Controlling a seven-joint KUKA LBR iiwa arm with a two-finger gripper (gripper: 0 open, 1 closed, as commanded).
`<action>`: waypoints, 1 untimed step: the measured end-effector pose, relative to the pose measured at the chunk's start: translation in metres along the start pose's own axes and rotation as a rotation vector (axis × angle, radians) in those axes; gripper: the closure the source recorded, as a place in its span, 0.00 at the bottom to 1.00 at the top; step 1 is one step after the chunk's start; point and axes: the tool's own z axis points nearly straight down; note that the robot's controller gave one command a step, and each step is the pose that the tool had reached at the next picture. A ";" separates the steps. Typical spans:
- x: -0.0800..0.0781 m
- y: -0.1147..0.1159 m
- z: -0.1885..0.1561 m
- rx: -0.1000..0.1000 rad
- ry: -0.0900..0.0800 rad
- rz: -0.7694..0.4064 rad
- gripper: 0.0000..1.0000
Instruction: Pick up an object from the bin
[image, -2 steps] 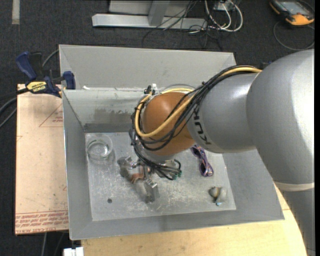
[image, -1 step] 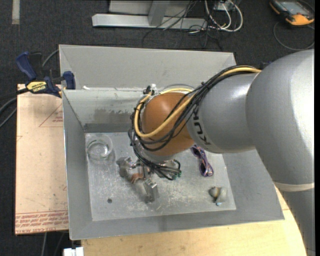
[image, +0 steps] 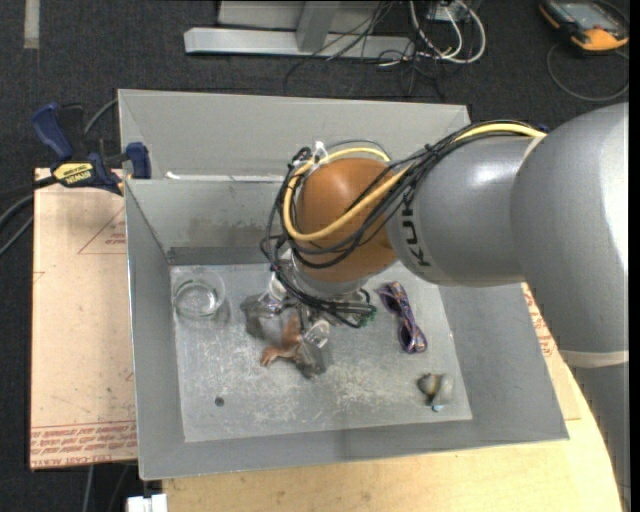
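The grey bin (image: 150, 330) is nearly bare, and the arm (image: 480, 215) reaches in across it from the right, its orange cover (image: 340, 215) and looped cables hanging over the middle of the floor. Below that, the gripper (image: 290, 335) is down low near the floor, right at a small brown thing (image: 278, 352) lying left of centre. From here I cannot tell whether the pincer is wide or narrow, nor whether it has a grip.

By my reckoning the reach is made, and the grasp and the lift are left to do, since the brown thing looks to be resting on the floor. It is small, reddish-brown and irregular, with thin limbs sticking out.

The other things lie well apart from it: a clear round dish (image: 197, 298) to the left, a purple piece (image: 405, 320) to the right, and a small greyish lump (image: 432, 388) near the front right corner.
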 end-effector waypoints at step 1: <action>0.017 -0.014 0.000 -0.004 0.002 0.356 1.00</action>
